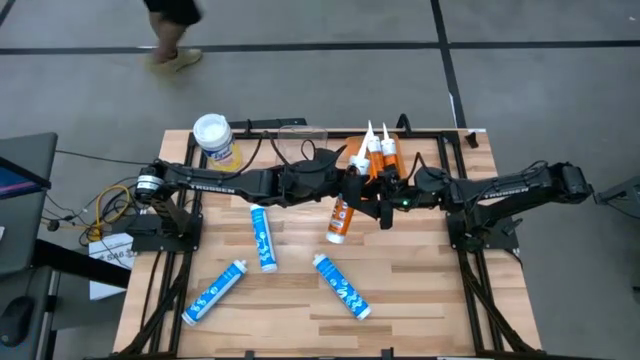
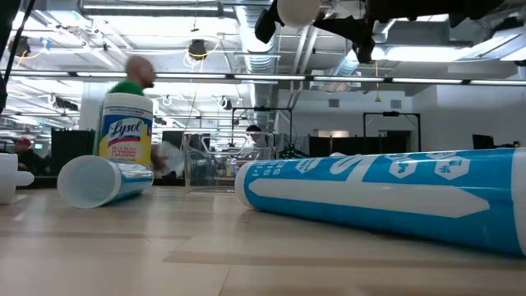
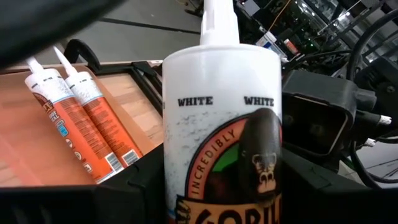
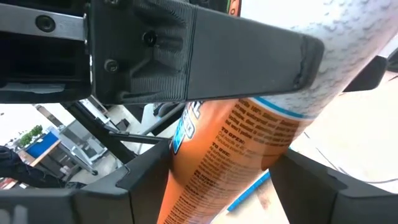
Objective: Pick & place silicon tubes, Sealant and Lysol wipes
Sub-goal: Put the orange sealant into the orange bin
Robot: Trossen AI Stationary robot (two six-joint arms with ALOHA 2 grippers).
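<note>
A white-and-orange sealant tube (image 1: 339, 222) hangs in the air over the middle of the table between both grippers. Its round white base (image 2: 297, 10) faces the near edge. My left gripper (image 1: 335, 190) is shut on it and my right gripper (image 1: 378, 200) is still open around it. Two more orange tubes (image 1: 377, 150) lie side by side at the far edge. Three blue-and-white silicone tubes (image 1: 263, 237) (image 1: 215, 292) (image 1: 341, 286) lie on the near half of the table. The Lysol wipes canister (image 1: 215, 140) stands upright at the far left. My left gripper pinches the tube's white upper body (image 3: 180, 186), below the shoulder and nozzle, between its two fingers. The fingers come level from the table's left. The tube is lifted clear of the table. My right gripper has the tube's orange lower body (image 4: 205, 180) between its two open fingers. It comes from the table's right, close beside the left gripper's finger (image 4: 205, 50). The tube is clear of the table.
A clear plastic bin (image 1: 302, 135) stands at the far edge between the canister and the orange tubes. In the low view a blue tube (image 2: 386, 193) lies close in front and another (image 2: 103, 181) at the left. A person (image 1: 170, 30) walks beyond the table.
</note>
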